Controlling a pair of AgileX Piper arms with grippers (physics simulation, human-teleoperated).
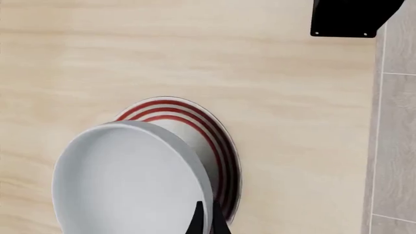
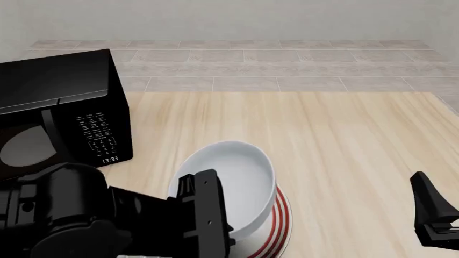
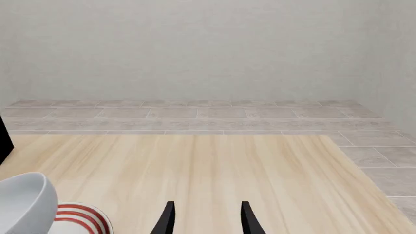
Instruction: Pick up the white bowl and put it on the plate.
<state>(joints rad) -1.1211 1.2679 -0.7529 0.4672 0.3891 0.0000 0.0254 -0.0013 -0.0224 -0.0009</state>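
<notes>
Placement step: bowl carried over plate, w/ release next.
Left gripper (image 1: 206,222) pinched on the rim of the white bowl (image 1: 130,180), one finger inside, one outside; bowl sits tilted over the plate (image 1: 224,156), red rings showing past its far side. Can't tell if the bowl base touches the plate yet. Right gripper (image 3: 205,219) hangs off to the side, jaws moderately apart, holding nothing, well clear of the bowl. Microwave (image 2: 61,115) stands at the counter (image 2: 344,140) far-left. Next move, I'd judge: level the bowl, lower it centred on the plate, then open up and back off w/o dragging the rim.
</notes>
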